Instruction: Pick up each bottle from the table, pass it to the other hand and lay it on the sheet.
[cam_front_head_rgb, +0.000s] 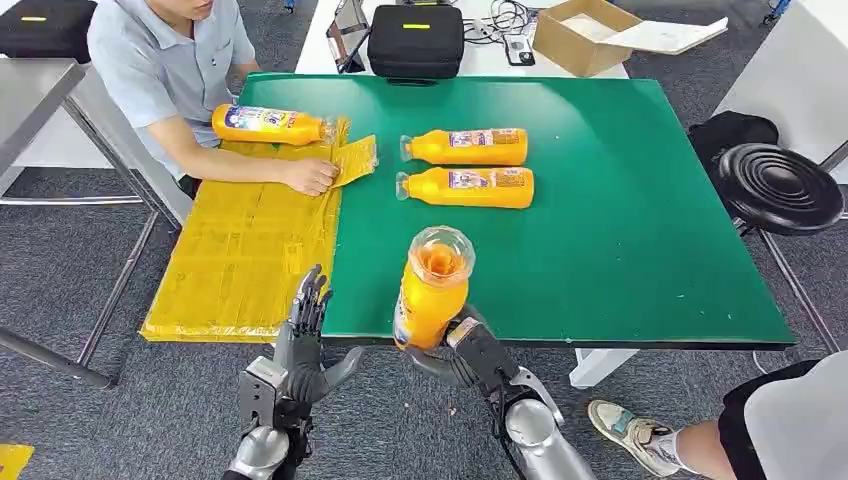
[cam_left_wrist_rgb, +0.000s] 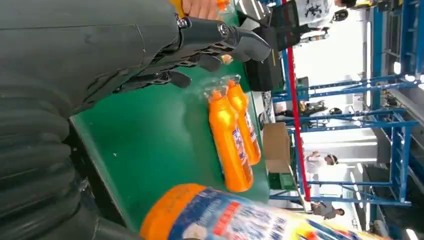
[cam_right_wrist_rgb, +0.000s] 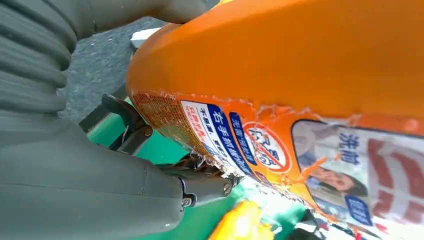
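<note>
Head view: right hand (cam_front_head_rgb: 465, 350) clamped around an orange bottle (cam_front_head_rgb: 432, 288), held upright over the near edge of the green table (cam_front_head_rgb: 640, 200). Left hand (cam_front_head_rgb: 305, 345) just beside it, fingers apart, holding nothing. Two more bottles (cam_front_head_rgb: 470, 167) lying side by side mid-table; a fourth bottle (cam_front_head_rgb: 268, 124) on the yellow sheet (cam_front_head_rgb: 240, 250), a person's hand (cam_front_head_rgb: 310, 176) resting near it.

Left wrist view: fingers (cam_left_wrist_rgb: 210, 42) spread above the table, labelled bottle close by.

Right wrist view: bottle's label (cam_right_wrist_rgb: 280, 150) facing the camera.
</note>
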